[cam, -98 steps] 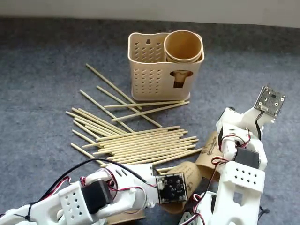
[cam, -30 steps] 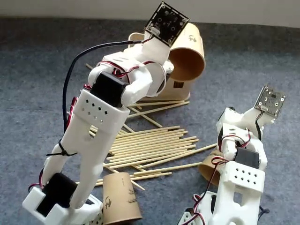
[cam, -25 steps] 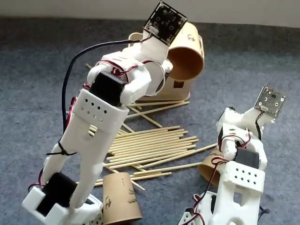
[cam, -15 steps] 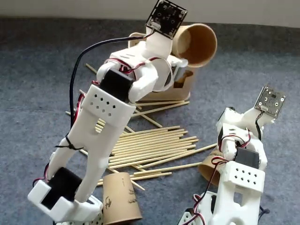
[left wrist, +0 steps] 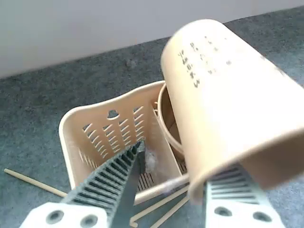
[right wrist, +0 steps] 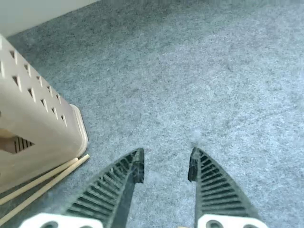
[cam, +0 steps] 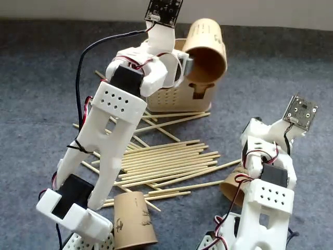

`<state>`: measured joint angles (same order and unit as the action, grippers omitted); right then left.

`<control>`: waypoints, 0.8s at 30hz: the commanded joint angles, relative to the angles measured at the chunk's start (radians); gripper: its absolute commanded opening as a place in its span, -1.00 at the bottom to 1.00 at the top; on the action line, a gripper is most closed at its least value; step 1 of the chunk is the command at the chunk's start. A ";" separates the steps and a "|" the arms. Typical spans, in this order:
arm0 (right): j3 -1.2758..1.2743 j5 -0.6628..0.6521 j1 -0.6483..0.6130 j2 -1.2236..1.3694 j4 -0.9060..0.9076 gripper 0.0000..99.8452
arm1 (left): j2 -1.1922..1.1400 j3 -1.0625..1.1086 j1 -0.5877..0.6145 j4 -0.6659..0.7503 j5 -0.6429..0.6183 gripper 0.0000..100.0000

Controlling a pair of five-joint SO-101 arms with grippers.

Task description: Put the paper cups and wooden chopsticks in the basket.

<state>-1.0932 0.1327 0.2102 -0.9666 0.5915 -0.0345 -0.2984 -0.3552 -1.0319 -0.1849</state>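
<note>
Left wrist view: holding the left fingers (left wrist: 118,175) parted, one inside a released paper cup, tilted just above the basket (left wrist: 95,133). Holding the right fingers (right wrist: 209,190) parted, empty, low over the table (right wrist: 190,71).

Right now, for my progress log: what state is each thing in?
left claw, part open, one finger inside released cup
released cup, tilted above the basket
basket, upright, holds inner cup
chopsticks, loose on the carpet
front cup, on its side
half-hidden cup, beside right arm
right claw, open, empty
</note>
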 commanded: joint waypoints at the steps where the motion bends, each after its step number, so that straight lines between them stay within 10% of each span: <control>1: 0.005 0.000 0.005 -0.010 -0.042 -0.68 | 0.018 -0.048 -0.016 0.018 -0.012 -0.59; 14: 0.005 0.000 0.005 -0.010 -0.042 -0.68 | 0.122 -0.044 -0.056 0.028 -0.014 -0.59; 24: 0.005 0.000 0.005 -0.010 -0.042 -0.68 | 0.124 0.091 -0.062 0.353 -0.130 -0.59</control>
<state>-1.0932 0.1327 0.2102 -0.9666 0.5731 0.0361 -0.2248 -0.3997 -0.8232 -0.2186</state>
